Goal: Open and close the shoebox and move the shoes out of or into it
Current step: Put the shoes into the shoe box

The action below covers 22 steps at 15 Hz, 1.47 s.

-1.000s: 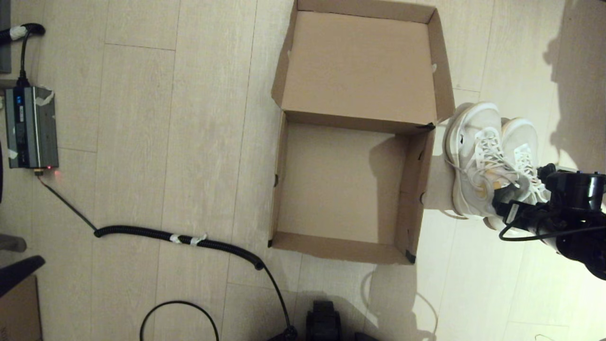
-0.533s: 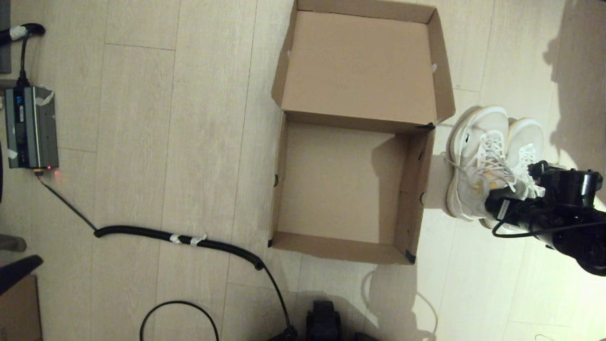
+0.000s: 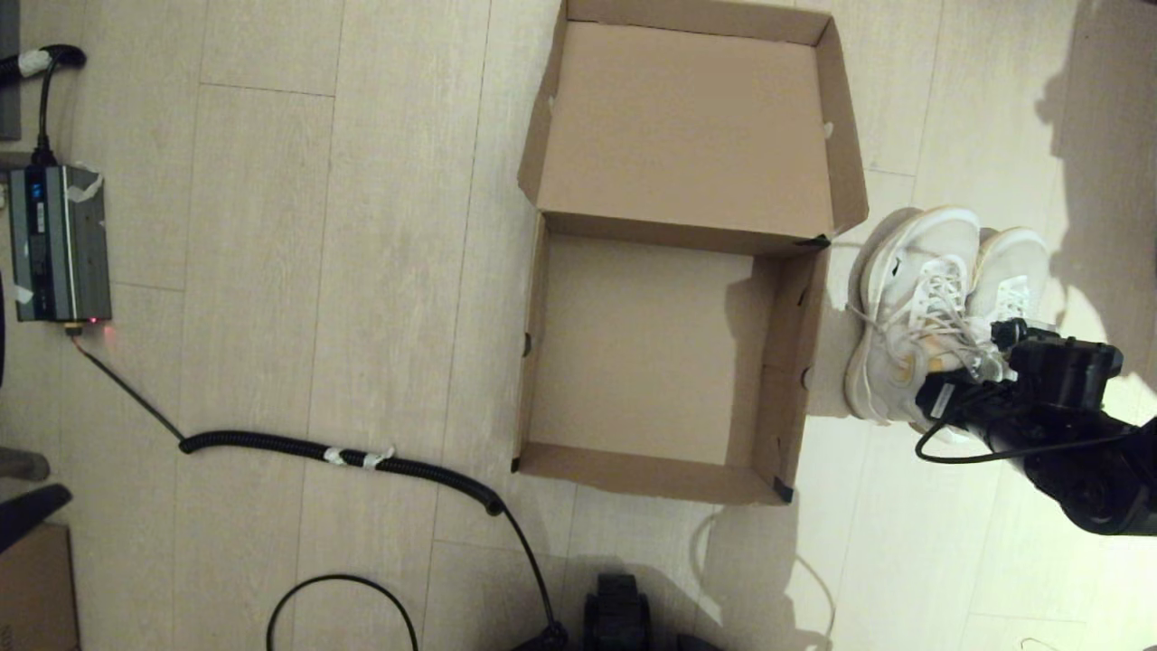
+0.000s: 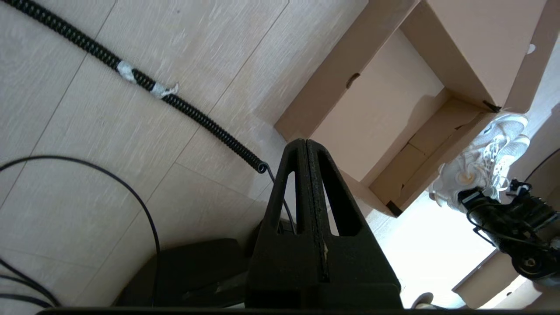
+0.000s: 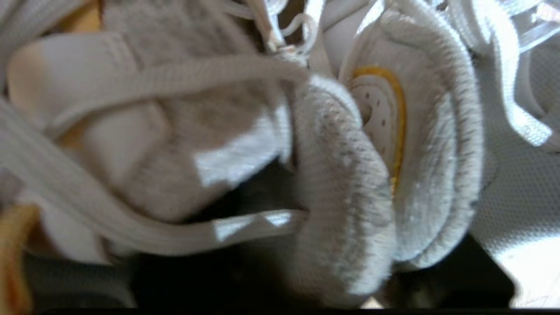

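The shoebox stands open and empty on the floor, its lid folded back on the far side. Just right of the box are the shoes, a white lace-up pair side by side with toes pointing away from me. My right gripper is shut on their collars. The right wrist view shows both padded collars pressed together. I cannot tell whether the soles touch the floor. My left gripper is shut on nothing, parked near the box's near left corner.
A grey power unit sits at the far left. A coiled black cable runs from it across the floor toward my base. A thin cable loop and a plain carton corner lie near left.
My right gripper has shifted a little left toward the box with the shoes in it. The shoes' toes have swung slightly to the right. The box and left arm have not moved.
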{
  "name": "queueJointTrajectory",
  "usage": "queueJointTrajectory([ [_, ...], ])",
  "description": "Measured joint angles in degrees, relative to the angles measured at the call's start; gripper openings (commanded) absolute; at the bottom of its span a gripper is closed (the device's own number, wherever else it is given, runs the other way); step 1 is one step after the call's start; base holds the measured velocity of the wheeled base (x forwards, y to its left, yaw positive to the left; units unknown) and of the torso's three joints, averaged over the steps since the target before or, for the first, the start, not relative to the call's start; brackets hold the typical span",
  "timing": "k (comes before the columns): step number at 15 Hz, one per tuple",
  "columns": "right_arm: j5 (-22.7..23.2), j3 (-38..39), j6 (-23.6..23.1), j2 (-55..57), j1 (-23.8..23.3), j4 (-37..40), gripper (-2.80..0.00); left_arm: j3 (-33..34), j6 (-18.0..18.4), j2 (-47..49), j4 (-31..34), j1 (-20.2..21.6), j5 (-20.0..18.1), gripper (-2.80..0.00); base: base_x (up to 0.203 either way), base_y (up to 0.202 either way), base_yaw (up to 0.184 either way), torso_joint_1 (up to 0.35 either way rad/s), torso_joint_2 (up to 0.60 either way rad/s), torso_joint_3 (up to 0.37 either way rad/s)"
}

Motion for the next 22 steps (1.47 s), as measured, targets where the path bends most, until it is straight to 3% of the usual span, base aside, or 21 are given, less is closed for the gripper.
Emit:
queueJointTrajectory([
  [5,0.7,0.8,0.0,0.4,-2.5,-0.4,-2.8,-2.6,0.0,-0.1,2.6,0.0,0.0,-2.8,0.0,0.0,0.0,0.0,0.0,0.0],
  [10,5.6,2.3,0.5,-5.9,-3.0,3.2,-2.8,-4.9,0.0,-0.8,4.3,0.0,-0.1,-2.8,0.0,0.0,0.0,0.0,0.0,0.0],
  [13,6.5,0.0,2.9,-14.1,-3.2,16.0,-2.8,-7.2,0.0,-1.8,8.3,0.0,0.0,-2.8,0.0,0.0,0.0,0.0,0.0,0.0],
  [19,10.1,-5.7,6.9,-35.9,-4.2,49.8,-2.8,-10.6,0.0,-1.3,10.6,0.0,-0.2,-2.8,0.0,0.0,0.0,0.0,0.0,0.0],
  [22,11.5,-6.0,8.2,-45.2,-4.2,59.6,-2.8,-10.9,0.1,0.6,10.2,-0.1,-0.4,-2.8,0.0,0.0,0.0,0.0,0.0,0.0],
])
